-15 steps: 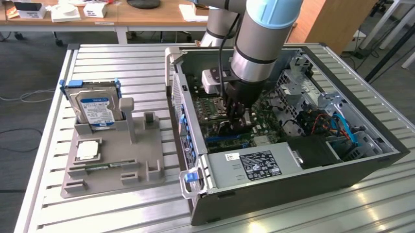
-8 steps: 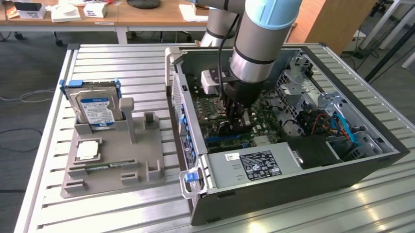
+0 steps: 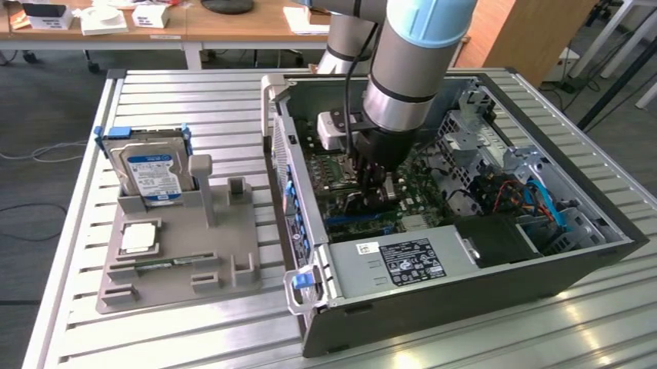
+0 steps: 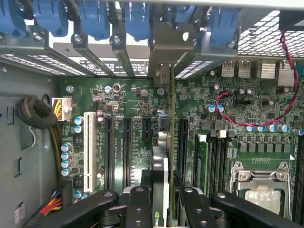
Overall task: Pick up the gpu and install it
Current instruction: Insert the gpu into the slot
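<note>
The gpu [image 4: 160, 164] shows edge-on in the wrist view, a thin card with its metal bracket [image 4: 164, 52] against the case's rear slot openings. It stands upright over the motherboard's [image 4: 118, 95] long black slots. My gripper [image 4: 163, 197] is shut on the card, with one black finger [image 4: 137, 204] on each side of it. In the exterior view the gripper [image 3: 370, 192] reaches straight down into the open computer case [image 3: 575, 269], and the dark card [image 3: 356, 209] hangs just above the board. I cannot tell whether its edge touches a slot.
A silver hard drive [image 3: 152, 173] stands in a grey holder [image 3: 175, 261] at the exterior view's left, with a green memory stick [image 3: 165, 264] lying in it. Inside the case are a power supply [image 3: 405, 261], a processor socket [image 4: 261, 185], a red wire [image 4: 251, 121] and blue slot clips [image 4: 95, 19].
</note>
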Available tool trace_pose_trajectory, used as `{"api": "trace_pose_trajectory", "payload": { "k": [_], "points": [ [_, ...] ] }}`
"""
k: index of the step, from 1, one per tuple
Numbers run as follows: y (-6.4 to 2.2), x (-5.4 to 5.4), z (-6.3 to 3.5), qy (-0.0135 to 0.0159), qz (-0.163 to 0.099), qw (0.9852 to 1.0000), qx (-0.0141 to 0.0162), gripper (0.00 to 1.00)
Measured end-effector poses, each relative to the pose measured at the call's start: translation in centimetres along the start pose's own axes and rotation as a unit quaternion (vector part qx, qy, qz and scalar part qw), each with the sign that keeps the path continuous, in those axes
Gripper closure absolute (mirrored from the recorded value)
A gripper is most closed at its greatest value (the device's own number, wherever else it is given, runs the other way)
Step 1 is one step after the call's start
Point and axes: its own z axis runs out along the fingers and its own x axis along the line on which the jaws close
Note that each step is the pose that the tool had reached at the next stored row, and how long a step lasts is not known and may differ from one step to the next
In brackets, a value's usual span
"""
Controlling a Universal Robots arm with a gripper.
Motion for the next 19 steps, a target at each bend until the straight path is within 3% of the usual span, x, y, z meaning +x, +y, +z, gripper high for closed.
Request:
{"api": "trace_pose_trajectory", "payload": {
  "k": [19],
  "points": [
    [0.33, 0.01, 0.23, 0.0001, 0.0, 1.0, -0.0002, 0.73]
  ]
}}
